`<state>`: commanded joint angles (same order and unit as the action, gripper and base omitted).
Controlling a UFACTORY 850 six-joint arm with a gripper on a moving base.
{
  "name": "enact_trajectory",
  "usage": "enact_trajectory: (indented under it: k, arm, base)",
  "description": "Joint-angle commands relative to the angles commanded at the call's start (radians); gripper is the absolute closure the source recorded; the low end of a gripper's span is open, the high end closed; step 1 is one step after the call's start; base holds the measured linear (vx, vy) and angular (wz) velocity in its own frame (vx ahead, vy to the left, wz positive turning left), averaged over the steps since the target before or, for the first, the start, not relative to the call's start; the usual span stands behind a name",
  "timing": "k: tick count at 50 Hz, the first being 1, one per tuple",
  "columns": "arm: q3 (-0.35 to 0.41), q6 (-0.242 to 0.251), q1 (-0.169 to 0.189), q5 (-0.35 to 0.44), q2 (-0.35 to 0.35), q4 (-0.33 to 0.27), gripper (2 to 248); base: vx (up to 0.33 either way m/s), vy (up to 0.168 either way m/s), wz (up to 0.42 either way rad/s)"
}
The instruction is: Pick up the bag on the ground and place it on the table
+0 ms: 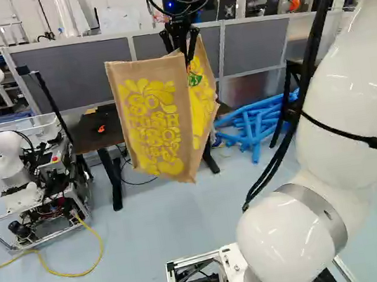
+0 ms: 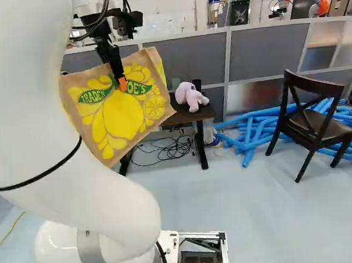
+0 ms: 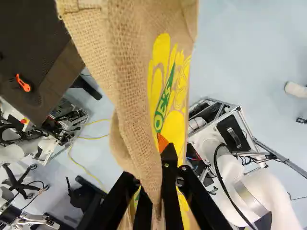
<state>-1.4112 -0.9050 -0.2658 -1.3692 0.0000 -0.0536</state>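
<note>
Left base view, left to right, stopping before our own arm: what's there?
Another robot's white arm → small orange item on the dark table → hanging burlap bag → blue tubes.

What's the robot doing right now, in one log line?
arm: raised | fingers: shut on bag | bag: hanging in air | table: pink toy on top | placing: not done

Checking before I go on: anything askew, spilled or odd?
The tan burlap bag with yellow print hangs tilted from the black two-fingered gripper. Beyond, blue tubes lie jumbled on the floor, like a collapsed stack. No spill shows.
</note>
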Motion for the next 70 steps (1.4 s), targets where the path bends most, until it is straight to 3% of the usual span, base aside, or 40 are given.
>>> enact_trajectory:
  k: [37, 70]
  arm:
    - [0.0, 0.0, 0.0, 0.0, 0.0, 0.0, 228]
    - [0.0, 0.0, 0.0, 0.0, 0.0, 0.0, 228]
  base:
    - [0.14, 0.059, 0.139]
    - [0.163, 0.015, -0.001]
